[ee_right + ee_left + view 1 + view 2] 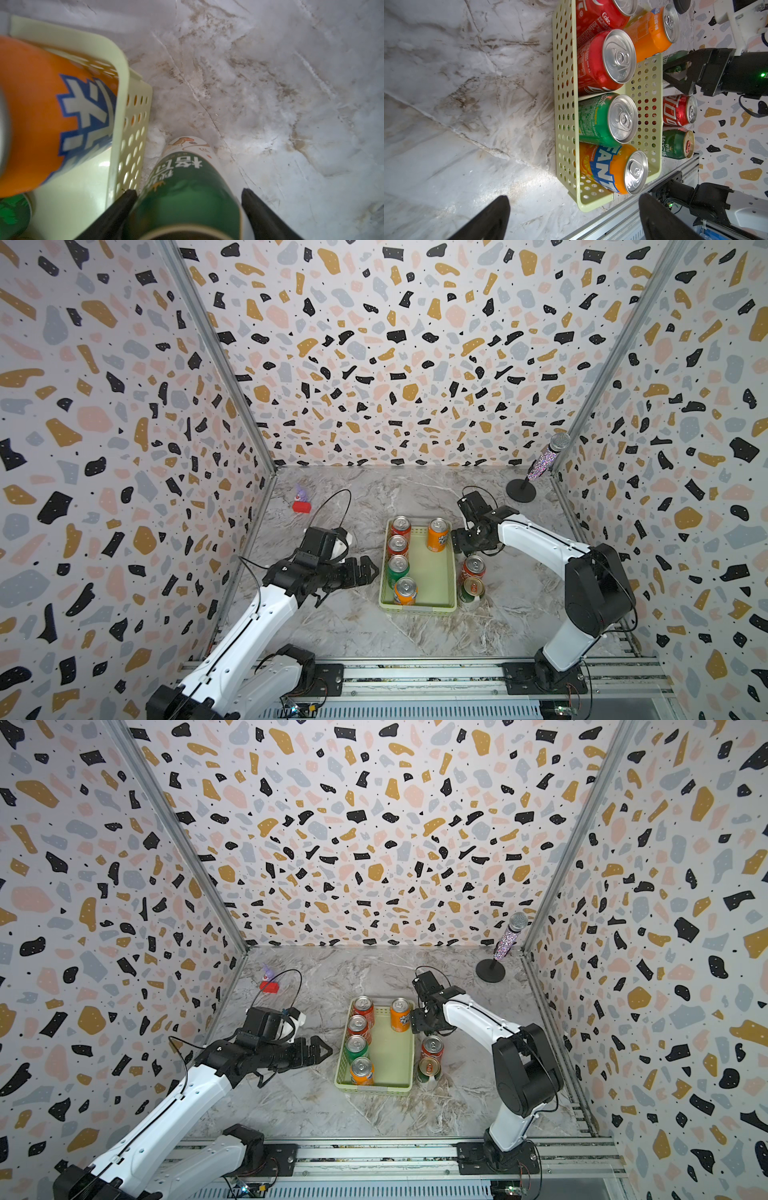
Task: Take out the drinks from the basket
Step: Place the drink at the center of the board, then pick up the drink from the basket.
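Nearest, on the marble surface (332, 626), the pale basket (417, 608) holds the near orange can (405, 591) upright at its front corner. Just outside its right wall stands the gold-topped dark green can (471, 591), with the outer red can (473, 567) right behind it. The left tool (369, 570) hovers beside the basket's left wall, fingers spread wide and empty. Further back in that column come the bright green can (398, 568) and the two red cans (397, 545), packed close. The far orange can (438, 534) stands alone on the other side. Beside it, outside the basket, the right tool (189, 192) straddles the dark green-and-white can (187, 176), which stands on the surface. One finger lies at its wall and the other is clear of it, so the tool is open, not clamped. Five drinks are left inside. They are probably stiff yet thin-walled, smooth and slippery, so a moderate squeeze across mid-body from above seems best. The packed column leaves the fingers little room, so the lone orange can looks easier.
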`<state>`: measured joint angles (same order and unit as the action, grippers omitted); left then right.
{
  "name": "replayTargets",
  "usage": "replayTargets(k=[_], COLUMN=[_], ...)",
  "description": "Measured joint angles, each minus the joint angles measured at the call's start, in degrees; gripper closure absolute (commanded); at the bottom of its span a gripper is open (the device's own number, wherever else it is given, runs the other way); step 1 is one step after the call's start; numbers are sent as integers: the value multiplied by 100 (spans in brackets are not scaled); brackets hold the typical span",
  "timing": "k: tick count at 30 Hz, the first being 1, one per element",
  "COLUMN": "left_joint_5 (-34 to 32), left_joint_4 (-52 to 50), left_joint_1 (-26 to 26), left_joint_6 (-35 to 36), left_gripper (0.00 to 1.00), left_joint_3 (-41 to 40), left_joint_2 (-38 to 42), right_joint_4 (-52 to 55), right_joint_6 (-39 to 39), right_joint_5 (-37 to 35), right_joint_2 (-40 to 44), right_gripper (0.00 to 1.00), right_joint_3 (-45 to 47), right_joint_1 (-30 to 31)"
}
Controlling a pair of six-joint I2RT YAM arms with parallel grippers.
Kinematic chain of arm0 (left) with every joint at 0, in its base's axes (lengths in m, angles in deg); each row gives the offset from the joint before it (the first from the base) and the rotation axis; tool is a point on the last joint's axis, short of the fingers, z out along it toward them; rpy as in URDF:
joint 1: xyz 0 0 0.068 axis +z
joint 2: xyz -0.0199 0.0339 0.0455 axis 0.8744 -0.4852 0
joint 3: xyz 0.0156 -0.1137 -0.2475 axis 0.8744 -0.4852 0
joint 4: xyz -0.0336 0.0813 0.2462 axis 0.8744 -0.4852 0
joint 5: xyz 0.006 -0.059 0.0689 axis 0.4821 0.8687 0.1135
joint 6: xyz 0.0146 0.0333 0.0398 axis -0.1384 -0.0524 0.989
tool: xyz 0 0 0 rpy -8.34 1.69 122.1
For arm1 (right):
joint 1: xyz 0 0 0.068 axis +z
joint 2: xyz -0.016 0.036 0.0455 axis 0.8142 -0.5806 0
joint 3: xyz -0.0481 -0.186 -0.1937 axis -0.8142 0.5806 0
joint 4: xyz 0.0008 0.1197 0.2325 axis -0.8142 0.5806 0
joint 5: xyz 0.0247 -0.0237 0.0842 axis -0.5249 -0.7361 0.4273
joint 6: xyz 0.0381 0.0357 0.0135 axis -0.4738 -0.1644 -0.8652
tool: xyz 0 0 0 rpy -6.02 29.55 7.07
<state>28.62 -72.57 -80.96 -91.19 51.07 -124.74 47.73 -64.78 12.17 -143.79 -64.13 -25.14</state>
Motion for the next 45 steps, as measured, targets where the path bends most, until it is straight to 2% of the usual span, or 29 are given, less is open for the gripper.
replayTargets(k=[10, 20, 27, 38, 45], left_joint_5=[0, 0, 0, 42, 48], left_joint_4=[0, 0, 0, 0, 4], left_joint_1=[0, 0, 0, 0, 0], left_joint_6=[0, 0, 0, -2, -9], left_gripper=[0, 0, 0, 0, 0], left_joint_3=[0, 0, 0, 0, 0], left_joint_2=[0, 0, 0, 0, 22], right_joint_4=[61, 195, 186, 271, 299], right_joint_6=[-2, 28, 160, 256, 286], right_joint_5=[-4, -101, 129, 647, 573], right_joint_2=[358, 1169, 1703, 1128, 476], right_gripper=[11, 15, 15, 16, 16], right_joint_3=[0, -20, -221, -866, -1366], right_joint_1=[0, 0, 0, 79, 345])
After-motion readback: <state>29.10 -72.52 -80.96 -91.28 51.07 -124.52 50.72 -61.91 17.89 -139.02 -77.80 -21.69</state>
